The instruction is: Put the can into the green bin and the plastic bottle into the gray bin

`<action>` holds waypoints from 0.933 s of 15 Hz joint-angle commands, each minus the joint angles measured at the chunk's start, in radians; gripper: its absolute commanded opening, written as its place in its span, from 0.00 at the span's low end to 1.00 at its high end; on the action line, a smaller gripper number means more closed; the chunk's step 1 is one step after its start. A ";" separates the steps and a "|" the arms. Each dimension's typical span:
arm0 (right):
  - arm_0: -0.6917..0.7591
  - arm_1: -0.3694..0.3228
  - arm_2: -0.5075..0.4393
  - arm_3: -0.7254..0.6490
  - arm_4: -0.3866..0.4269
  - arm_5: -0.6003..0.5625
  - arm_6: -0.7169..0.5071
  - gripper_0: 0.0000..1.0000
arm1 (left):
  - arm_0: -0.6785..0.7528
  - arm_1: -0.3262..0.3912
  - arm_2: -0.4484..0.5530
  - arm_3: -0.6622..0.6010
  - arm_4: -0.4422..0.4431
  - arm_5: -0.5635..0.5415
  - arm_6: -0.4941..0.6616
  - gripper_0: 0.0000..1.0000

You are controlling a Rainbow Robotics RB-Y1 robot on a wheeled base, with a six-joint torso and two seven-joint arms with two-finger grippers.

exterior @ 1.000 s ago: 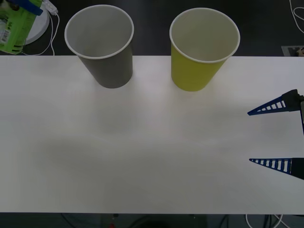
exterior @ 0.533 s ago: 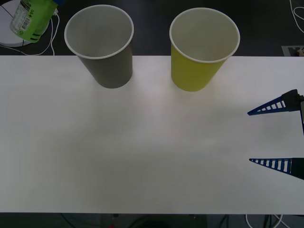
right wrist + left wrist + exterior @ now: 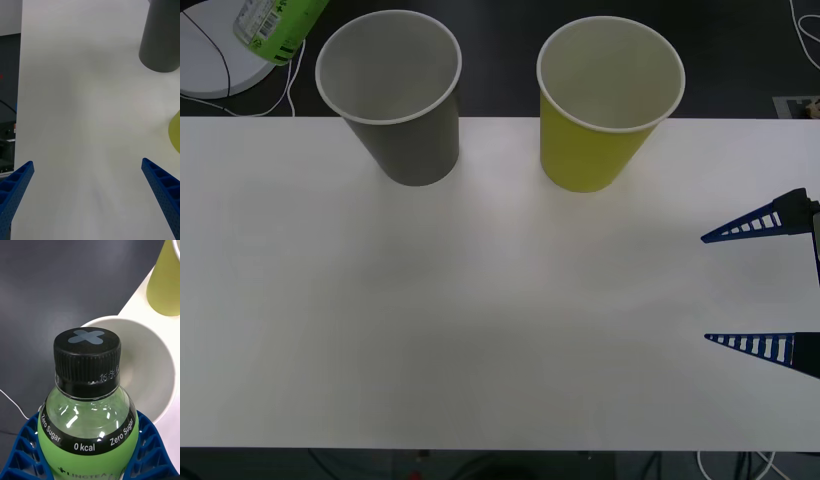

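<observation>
The left gripper point(image 3: 88, 450) has its blue ribbed fingers clamped round the small, light, smooth green plastic bottle point(image 3: 88, 420) below its shoulder, cap toward the gray paper cup point(image 3: 138, 363); right gripper point(image 3: 765, 290), fingers spread, waits.

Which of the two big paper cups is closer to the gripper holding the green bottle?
The gray paper cup, the gray bin. The left gripper, clamping the green plastic bottle, is up beside it; the yellow-green paper cup stands farther toward the robot's right.
</observation>
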 commanded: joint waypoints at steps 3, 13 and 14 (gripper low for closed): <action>0.000 0.000 0.000 0.000 0.000 0.000 0.000 1.00 | -0.030 -0.087 0.036 0.116 -0.006 0.040 0.027 0.00; 0.000 0.000 0.000 0.000 0.000 0.000 0.000 1.00 | -0.044 -0.173 0.069 0.192 -0.035 0.129 0.170 0.00; 0.000 0.000 0.000 0.000 0.000 0.000 0.000 1.00 | -0.042 -0.173 0.068 0.192 -0.035 0.129 0.170 0.00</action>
